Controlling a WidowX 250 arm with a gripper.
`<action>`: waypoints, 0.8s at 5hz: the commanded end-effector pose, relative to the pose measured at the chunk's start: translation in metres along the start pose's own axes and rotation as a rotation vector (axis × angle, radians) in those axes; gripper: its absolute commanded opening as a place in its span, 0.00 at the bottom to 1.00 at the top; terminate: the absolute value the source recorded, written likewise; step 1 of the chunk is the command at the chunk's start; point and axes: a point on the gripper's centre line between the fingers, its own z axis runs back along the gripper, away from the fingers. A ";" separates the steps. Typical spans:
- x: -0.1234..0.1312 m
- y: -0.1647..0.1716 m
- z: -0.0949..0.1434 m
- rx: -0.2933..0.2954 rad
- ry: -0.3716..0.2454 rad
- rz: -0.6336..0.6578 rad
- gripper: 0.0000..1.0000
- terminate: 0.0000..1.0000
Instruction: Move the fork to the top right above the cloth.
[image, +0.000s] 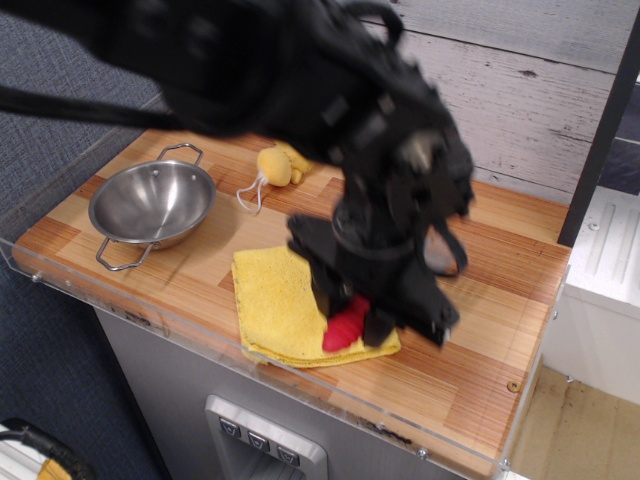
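The fork's red ribbed handle (345, 327) shows between my gripper's (352, 322) fingers, held over the right front part of the yellow cloth (280, 305). The metal head is partly hidden by the gripper. The gripper is shut on the handle and appears lifted off the table; the image is motion-blurred. The cloth lies flat near the front edge of the wooden table (500, 300), its right part covered by the arm.
A steel bowl (152, 203) with wire handles stands at the left. A small yellow plush toy (275, 165) with a white string lies behind the cloth. A clear plastic rim (180, 320) runs along the table's front. A plank wall stands behind.
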 end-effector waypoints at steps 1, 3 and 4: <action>0.032 0.039 0.048 0.018 -0.125 0.106 0.00 0.00; 0.061 0.059 0.041 0.013 -0.117 0.153 0.00 0.00; 0.072 0.051 0.029 0.002 -0.096 0.145 0.00 0.00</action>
